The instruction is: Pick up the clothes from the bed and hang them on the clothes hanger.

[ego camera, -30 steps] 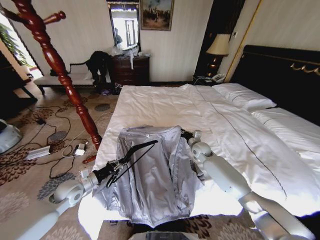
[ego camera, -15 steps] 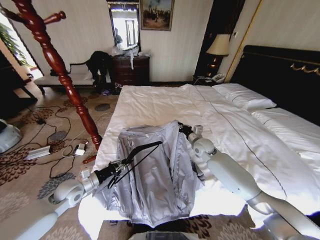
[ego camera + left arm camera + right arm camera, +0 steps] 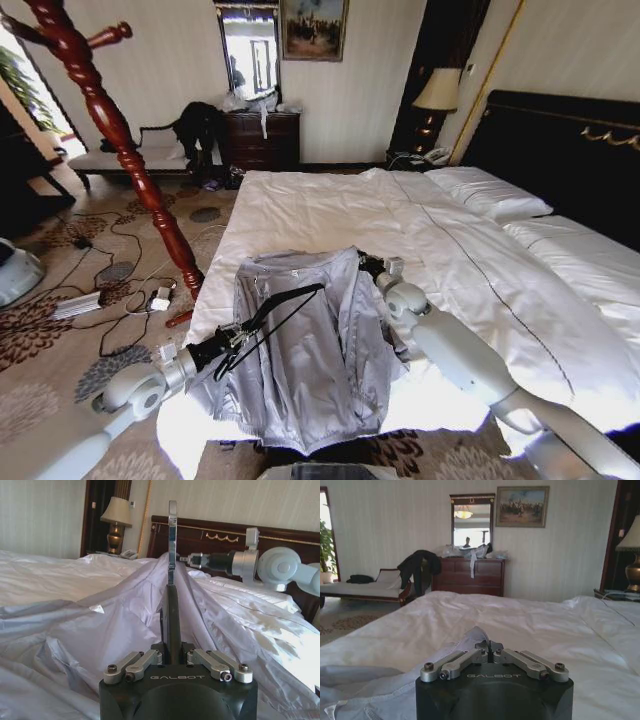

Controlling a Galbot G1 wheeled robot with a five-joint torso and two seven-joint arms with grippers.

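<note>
The clothes, a light grey jacket (image 3: 310, 355), lie spread on the near corner of the bed (image 3: 330, 205), hem toward me. My left gripper (image 3: 228, 342) is shut on the clothes hanger (image 3: 285, 305), a thin black one held over the jacket's left half and pointing toward the collar. In the left wrist view the hanger (image 3: 172, 605) stands straight out of the gripper (image 3: 172, 655), the tip of its arm at the far end. My right gripper (image 3: 366, 265) is shut on the jacket's upper right edge, holding it raised. Fabric (image 3: 470, 640) shows pinched in that gripper (image 3: 489, 652).
A tall turned wooden coat stand (image 3: 120, 130) rises left of the bed, with cables and a power strip (image 3: 80, 303) on the carpet around it. A dark headboard (image 3: 560, 150) and pillows (image 3: 490, 195) lie to the right. A dresser (image 3: 262, 138) and a bench with black garments (image 3: 197, 125) stand by the far wall.
My right gripper has raised the jacket's upper right edge slightly. The hanger has moved a little farther over the jacket toward the collar.
</note>
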